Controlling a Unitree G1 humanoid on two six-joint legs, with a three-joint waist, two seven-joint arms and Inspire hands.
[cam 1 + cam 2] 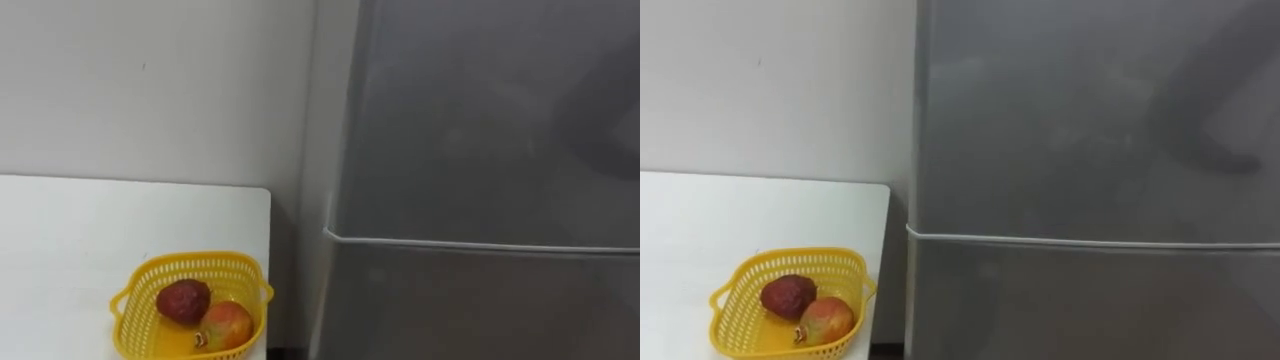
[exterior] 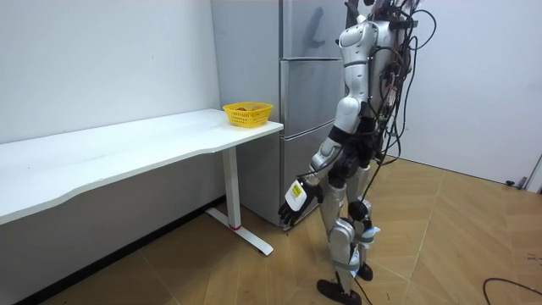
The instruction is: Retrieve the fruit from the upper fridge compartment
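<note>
I am looking down through the robot's head camera. At the lower left a white table (image 1: pixel 60 230) is filling the corner. Near its right edge a yellow basket (image 1: pixel 200 259) is sitting with a dark red fruit (image 1: pixel 184 300) and a red-and-yellow fruit (image 1: pixel 228 325) lying side by side in it. Just right of the table, a grey fridge (image 1: pixel 420 200) is taking up the rest of the frame. Its upper door (image 1: pixel 480 110) is sitting above a pale seam (image 1: pixel 480 243), with the lower door (image 1: pixel 480 310) beneath. Both doors are lying flush and shut, so whatever I am meant to fetch is, I judge, hidden behind the upper door.

In the room view the robot is standing upright close in front of the fridge, right of centre. Its left hand (image 2: pixel 296 199) is hanging low beside its thigh, fingers loose, holding nothing, well apart from the doors.

I am judging the task as barely begun. The robot is in place, but reaching up, opening the upper door, taking the item and bringing it out are all left.
</note>
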